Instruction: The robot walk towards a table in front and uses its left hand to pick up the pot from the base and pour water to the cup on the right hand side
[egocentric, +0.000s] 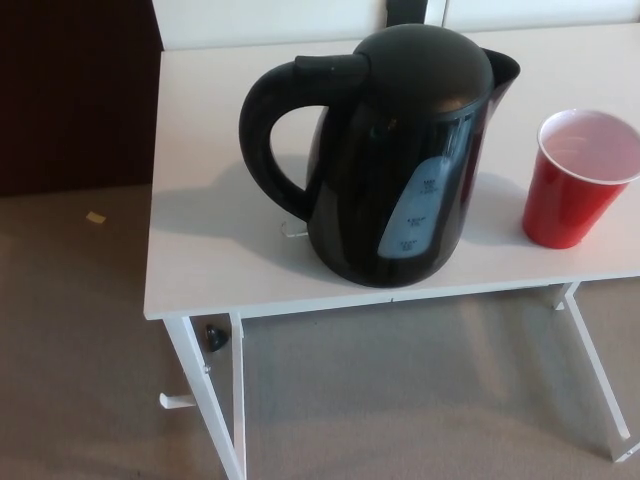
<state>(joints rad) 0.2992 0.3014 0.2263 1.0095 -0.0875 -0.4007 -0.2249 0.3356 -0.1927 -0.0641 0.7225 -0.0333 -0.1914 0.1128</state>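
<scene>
Black and glossy, the pot is standing upright near the front edge of the white table, and everything else is best placed from it. Its looped handle is sticking out toward the pot's left side, facing the table's left edge, while its spout is pointing the opposite way, toward the red cup. That cup is sitting upright to the right of the pot, apart from it and not touching, its mouth open and looking empty. A pale water gauge is showing on the pot's front wall. Whether a separate base is lying under the pot is not clear from this angle.

Neither the left hand nor the right hand is showing in the head view, so how their fingers are set cannot be told, and nothing is holding or touching the pot.

Judging from the layout, the handle is lying on the left arm's side, so the left hand is looking like the natural one to reach in from the pot's left. The pick-up is not yet begun.
</scene>
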